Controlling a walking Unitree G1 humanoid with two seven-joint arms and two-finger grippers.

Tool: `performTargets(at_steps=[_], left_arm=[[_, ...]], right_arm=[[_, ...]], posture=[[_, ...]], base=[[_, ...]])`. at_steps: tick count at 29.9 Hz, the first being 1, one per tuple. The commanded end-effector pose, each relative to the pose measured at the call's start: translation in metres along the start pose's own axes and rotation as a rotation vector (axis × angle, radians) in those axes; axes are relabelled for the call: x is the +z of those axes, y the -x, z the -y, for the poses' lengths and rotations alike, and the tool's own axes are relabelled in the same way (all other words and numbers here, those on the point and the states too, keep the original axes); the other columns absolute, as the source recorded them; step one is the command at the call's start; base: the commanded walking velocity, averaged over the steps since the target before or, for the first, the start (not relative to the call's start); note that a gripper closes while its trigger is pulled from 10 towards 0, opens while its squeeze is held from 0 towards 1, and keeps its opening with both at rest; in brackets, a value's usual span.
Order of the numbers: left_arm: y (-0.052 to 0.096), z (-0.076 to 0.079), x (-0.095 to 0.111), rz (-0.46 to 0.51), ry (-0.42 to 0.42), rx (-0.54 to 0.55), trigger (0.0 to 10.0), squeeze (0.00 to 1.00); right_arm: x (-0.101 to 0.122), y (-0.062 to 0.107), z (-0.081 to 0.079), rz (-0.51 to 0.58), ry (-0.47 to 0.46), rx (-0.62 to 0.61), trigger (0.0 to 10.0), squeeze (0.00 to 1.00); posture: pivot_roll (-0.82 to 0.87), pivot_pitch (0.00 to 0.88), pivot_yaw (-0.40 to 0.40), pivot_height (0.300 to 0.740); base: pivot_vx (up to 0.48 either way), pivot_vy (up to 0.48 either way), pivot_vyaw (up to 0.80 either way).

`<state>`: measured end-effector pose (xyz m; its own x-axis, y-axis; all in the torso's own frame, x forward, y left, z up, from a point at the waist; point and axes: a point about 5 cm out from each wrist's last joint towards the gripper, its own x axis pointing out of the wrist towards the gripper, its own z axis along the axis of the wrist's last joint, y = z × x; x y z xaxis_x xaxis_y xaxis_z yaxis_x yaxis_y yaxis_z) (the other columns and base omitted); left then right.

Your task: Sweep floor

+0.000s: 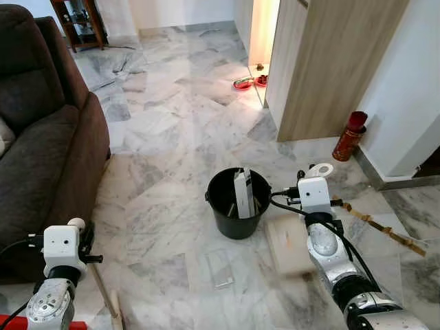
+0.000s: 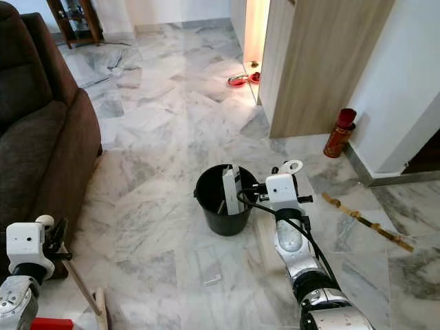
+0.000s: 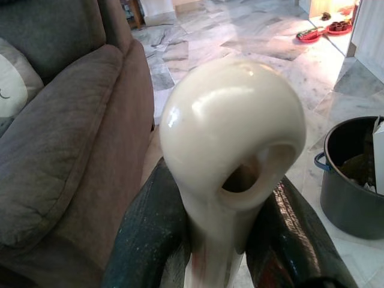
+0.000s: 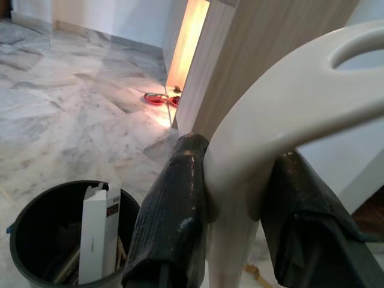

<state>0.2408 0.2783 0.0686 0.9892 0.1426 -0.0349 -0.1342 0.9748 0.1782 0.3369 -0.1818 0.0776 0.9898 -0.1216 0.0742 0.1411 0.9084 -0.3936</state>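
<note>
Grey-veined white marble floor (image 1: 172,137) stretches from the brown fabric sofa (image 1: 41,137) along its left edge to the light wooden cabinet (image 1: 330,62) at the far right. Near its middle stands a round black plastic bin (image 1: 237,203) with a white carton upright inside, probably set there to take the sweepings. The right gripper (image 4: 234,198) is closed on the cream plastic looped handle of a dustpan (image 4: 282,114), whose flat cream pan (image 1: 289,244) lies on the floor just beside the bin, likely kept low to catch debris. The left gripper (image 3: 228,234) is clamped round a cream rounded broom handle top (image 3: 234,126), close to the sofa's front; its wooden shaft (image 1: 103,289) slants down to the floor. A clear plastic scrap (image 1: 220,268) lies in front of the bin, and a strip of brown debris (image 1: 378,227) sits near the right wall, both seemingly still to be swept.
</note>
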Motion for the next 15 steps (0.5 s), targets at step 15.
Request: performTargets(at_steps=[15], left_arm=[[-0.016, 0.0, 0.051, 0.149, -0.001, -0.006, 10.0, 0.0]], right_arm=[[-0.008, 0.008, -0.01, -0.053, -0.069, -0.017, 10.0, 0.0]], posture=[[-0.01, 0.082, 0.025, 0.74]], base=[[0.0, 0.0, 0.0]])
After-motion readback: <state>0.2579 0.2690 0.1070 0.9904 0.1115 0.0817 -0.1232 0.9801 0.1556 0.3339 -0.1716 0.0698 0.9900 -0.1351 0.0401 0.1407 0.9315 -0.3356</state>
